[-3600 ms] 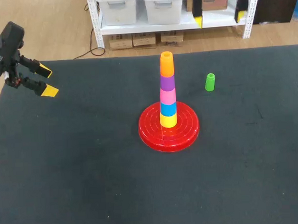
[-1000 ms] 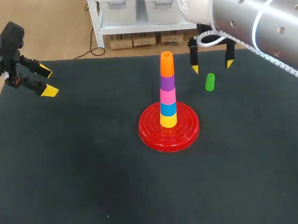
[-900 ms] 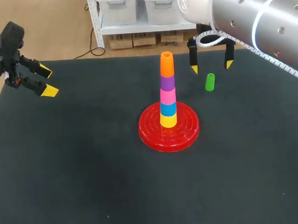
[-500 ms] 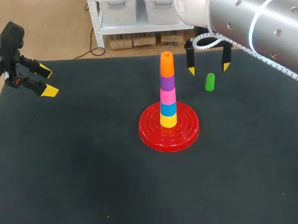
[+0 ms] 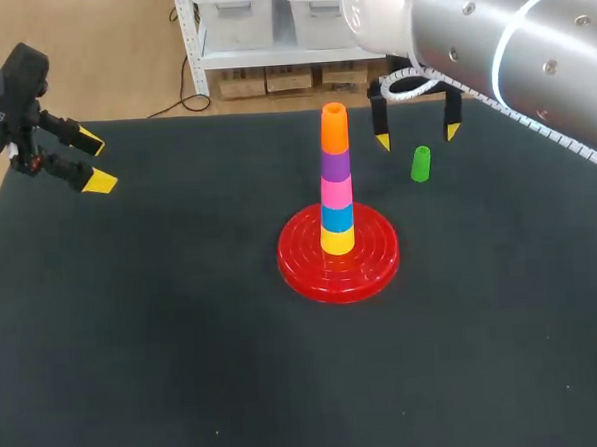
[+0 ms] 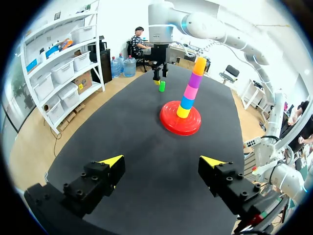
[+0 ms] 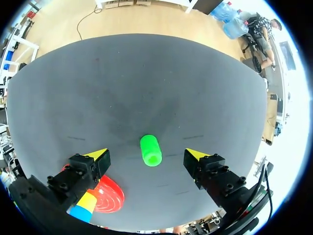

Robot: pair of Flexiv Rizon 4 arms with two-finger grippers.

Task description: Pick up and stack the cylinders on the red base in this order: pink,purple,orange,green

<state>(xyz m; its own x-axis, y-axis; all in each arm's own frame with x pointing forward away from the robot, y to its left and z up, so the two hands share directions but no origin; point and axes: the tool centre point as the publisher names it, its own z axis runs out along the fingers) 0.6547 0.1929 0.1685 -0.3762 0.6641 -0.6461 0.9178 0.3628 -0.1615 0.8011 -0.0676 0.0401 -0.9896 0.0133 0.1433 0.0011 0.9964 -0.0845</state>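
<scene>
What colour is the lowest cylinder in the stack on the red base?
Yellow; the lowest cylinder shows best in the head view.

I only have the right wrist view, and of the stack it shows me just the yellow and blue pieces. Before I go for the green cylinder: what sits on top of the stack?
Observer: The orange cylinder is on top, above the purple cylinder, then the pink cylinder.
Operator: Where is the left gripper?
Observer: At the left edge of the table, open and empty, far from the red base.
Operator: Is the green cylinder upright?
Observer: Yes, it stands upright on the table, to the right of the base and apart from it.
</scene>
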